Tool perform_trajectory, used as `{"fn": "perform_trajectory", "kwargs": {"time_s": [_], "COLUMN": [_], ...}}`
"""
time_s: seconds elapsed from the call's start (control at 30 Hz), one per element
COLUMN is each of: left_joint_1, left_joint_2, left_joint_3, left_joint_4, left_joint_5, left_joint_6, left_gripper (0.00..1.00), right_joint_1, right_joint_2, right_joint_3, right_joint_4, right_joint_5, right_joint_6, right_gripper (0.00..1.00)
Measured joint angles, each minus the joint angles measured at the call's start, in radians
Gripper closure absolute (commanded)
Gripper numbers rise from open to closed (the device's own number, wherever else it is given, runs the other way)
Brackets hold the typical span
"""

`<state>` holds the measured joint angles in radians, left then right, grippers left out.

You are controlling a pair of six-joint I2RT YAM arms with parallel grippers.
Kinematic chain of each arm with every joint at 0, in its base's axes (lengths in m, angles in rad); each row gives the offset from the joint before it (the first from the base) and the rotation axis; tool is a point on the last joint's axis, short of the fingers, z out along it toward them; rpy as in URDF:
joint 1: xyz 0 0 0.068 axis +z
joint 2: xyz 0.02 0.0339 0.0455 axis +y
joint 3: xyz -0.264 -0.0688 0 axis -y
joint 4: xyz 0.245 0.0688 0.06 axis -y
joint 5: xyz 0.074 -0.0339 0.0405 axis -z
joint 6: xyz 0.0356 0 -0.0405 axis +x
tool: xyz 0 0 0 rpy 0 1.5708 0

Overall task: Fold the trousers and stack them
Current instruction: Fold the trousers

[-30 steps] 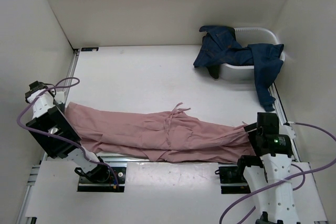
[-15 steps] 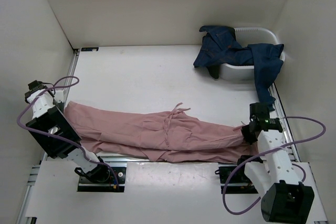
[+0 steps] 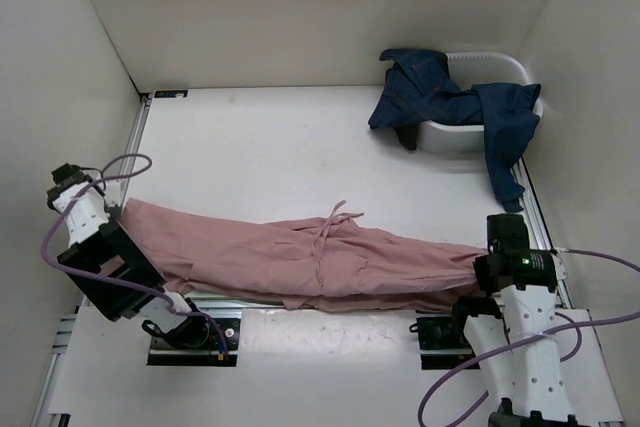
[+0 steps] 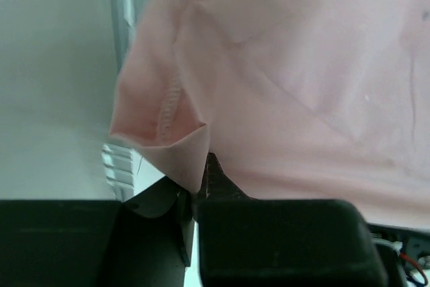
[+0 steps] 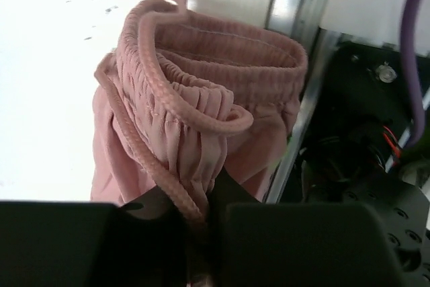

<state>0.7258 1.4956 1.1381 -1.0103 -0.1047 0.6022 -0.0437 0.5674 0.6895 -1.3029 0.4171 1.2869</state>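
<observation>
The dusty-pink trousers (image 3: 300,252) lie stretched left to right along the table's near edge, with loose drawstring ends near the middle. My left gripper (image 3: 122,211) is at their left end. In the left wrist view this gripper (image 4: 197,189) is shut on a folded corner of a stitched hem of the trousers (image 4: 302,85). My right gripper (image 3: 482,265) is at the right end. There it (image 5: 205,213) is shut on a gathered elastic band of the trousers (image 5: 195,99), with a pink cord caught between the fingers.
A white tub (image 3: 470,135) stands at the back right, with dark blue garments (image 3: 450,102) draped over it and hanging onto the table. White walls close in the left, back and right. A metal rail (image 3: 330,307) runs along the near edge.
My right gripper, open at the trousers' right end a second ago, has closed on the gathered band. The cloth has shifted slightly nearer and the left arm has moved a little.
</observation>
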Motion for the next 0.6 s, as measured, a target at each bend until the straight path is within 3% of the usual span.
{"fn": "perform_trajectory", "kwargs": {"time_s": [0.07,0.13,0.2,0.53,0.6], "left_joint_1": [0.002,0.007,0.013,0.079,0.085], "left_joint_2": [-0.019,-0.022,-0.022,-0.056,-0.065], "left_joint_3": [-0.070,-0.132,-0.174,-0.180,-0.174], "left_joint_4": [0.011,0.024,0.027,0.125,0.139], "left_joint_5": [-0.026,-0.054,-0.079,-0.231,-0.268], "left_joint_6": [0.009,0.019,0.031,0.104,0.122], "left_gripper": [0.72,0.52,0.48,0.52,0.52], "right_joint_1": [0.000,0.000,-0.001,-0.001,-0.001], "right_joint_2": [0.027,0.057,0.070,0.125,0.146], "right_joint_3": [0.000,0.000,0.011,0.155,0.192], "right_joint_4": [-0.011,-0.012,0.018,-0.031,-0.003], "right_joint_5": [0.004,0.014,0.028,0.133,0.147], "right_joint_6": [0.010,0.027,0.023,-0.125,-0.208], "right_gripper": [0.47,0.27,0.26,0.23,0.35]}}
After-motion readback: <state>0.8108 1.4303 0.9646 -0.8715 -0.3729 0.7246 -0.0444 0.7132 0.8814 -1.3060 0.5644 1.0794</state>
